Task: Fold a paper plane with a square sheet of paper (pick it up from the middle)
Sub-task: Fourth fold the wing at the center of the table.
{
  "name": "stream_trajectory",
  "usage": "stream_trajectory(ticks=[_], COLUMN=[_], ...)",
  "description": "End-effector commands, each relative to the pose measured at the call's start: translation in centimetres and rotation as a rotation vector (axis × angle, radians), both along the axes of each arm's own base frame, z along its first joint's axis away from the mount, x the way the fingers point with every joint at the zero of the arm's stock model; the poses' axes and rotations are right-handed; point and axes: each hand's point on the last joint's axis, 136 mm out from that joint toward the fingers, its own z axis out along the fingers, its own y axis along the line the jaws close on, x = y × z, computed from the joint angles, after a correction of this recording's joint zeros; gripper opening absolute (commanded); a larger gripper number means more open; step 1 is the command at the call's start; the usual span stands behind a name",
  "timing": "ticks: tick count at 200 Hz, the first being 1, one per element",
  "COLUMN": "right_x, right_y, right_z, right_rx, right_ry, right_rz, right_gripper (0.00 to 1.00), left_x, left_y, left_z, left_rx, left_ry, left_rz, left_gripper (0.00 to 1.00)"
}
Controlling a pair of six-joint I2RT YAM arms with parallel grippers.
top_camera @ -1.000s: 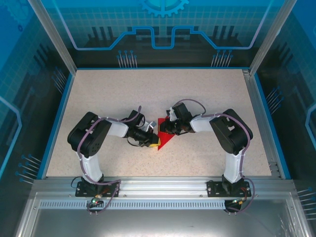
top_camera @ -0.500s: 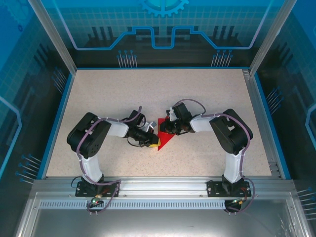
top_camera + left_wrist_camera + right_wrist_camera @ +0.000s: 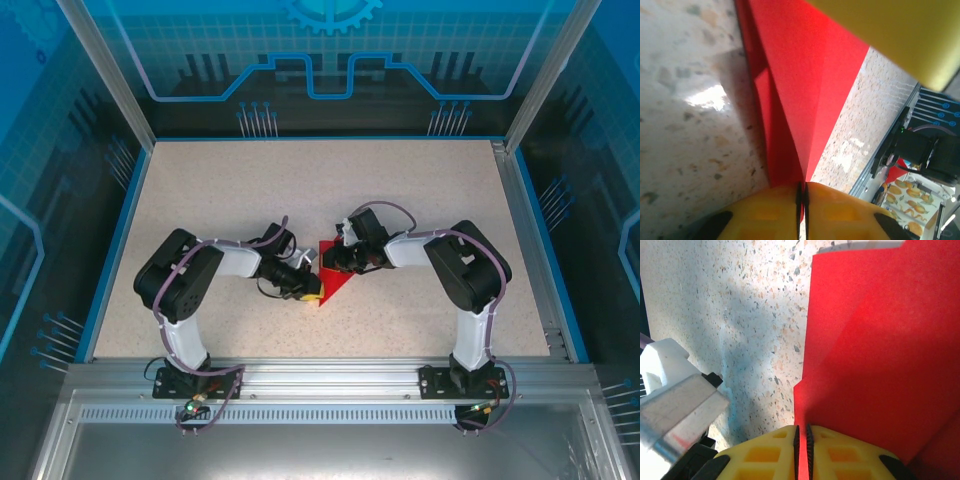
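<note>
The red paper (image 3: 336, 281) is not a flat square now. It is folded into a pointed shape, with some parts lying on top of others. It sits right between the two tools, on the middle of the counter (image 3: 220, 190).

The left tool (image 3: 313, 291) has one edge of the paper in its pinch. In the left wrist view its yellow pads (image 3: 765, 210) are pressed together with a thin bit of red between them. The paper spreads out in front of this tool.

The right tool (image 3: 337, 262) bites the far side of the paper. Its own yellow pads (image 3: 840, 455) are squeezed tight on a red edge too, and a big red flap lies just ahead of it.

I think the folding is about halfway, because this is no slim plane yet. It looks like the tools are making one of the middle folds.

Next, one tool should hold its side firm. The other should bring its flap over, line up the edges, and press the fold flat. It should go slowly, since thin paper can slip or tear.
</note>
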Motion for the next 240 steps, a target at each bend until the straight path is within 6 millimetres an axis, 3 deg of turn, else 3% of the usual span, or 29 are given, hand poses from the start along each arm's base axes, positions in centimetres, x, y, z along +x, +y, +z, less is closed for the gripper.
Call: stream_trajectory(ticks=[1,77,112,149,187,240], right_x=[-1.7,-1.7,-1.8,-2.1,-2.2,-2.4], right_y=[-2.6,-2.7,-2.9,-3.0,-3.0,-3.1], right_z=[-4.5,-4.6,-4.8,-5.1,-5.3,-5.5], right_rx=[-0.145,-0.152,-0.168,-0.174,-0.176,-0.186], right_ry=[0.096,0.099,0.102,0.109,0.113,0.118], right_rz=[-0.025,-0.026,-0.028,-0.020,-0.017,-0.014], right_gripper=[0.16,0.16,0.16,0.16,0.16,0.16], left_x=[-3.0,-3.2,-3.7,-3.1,-0.5,2.7], left_y=[0.7,1.1,2.0,1.9,2.9,-0.5], left_z=[-0.5,-1.0,-1.4,1.6,4.3,7.4], left_rx=[0.051,0.090,0.149,0.096,0.126,-0.072], left_ry=[0.104,0.109,0.110,-0.007,-0.130,-0.167], left_rz=[-0.045,-0.048,-0.043,0.021,0.193,0.232], left_gripper=[0.15,0.02,0.08,0.20,0.18,0.17])
